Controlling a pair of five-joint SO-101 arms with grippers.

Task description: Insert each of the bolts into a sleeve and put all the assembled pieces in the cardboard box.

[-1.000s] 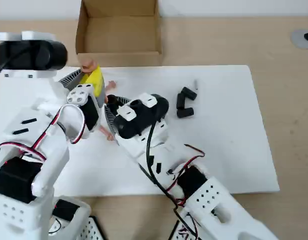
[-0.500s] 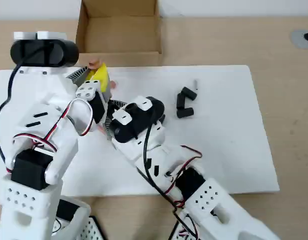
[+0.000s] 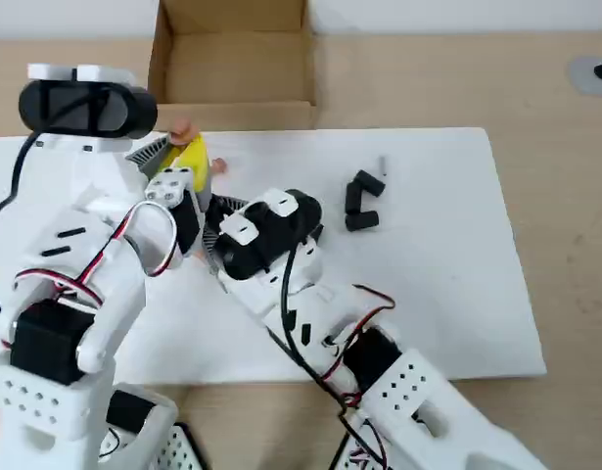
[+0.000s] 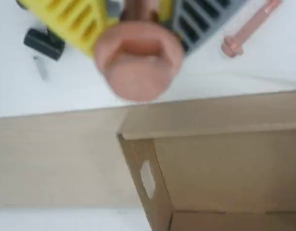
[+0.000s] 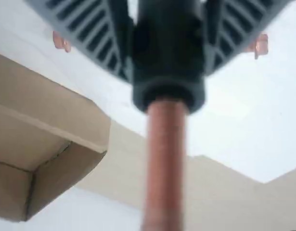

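Left arm (image 3: 85, 108) rightward — bolt (image 3: 183, 129) head boxward

Looked like a robotics lab bench: a wooden office-type worktop (image 3: 560, 196) with a cable grommet (image 3: 591, 74), a white sheet (image 3: 447, 294) laid out as the work area, and a left arm (image 3: 75, 294) and right arm (image 3: 320, 313) of white printed parts with bare wiring.
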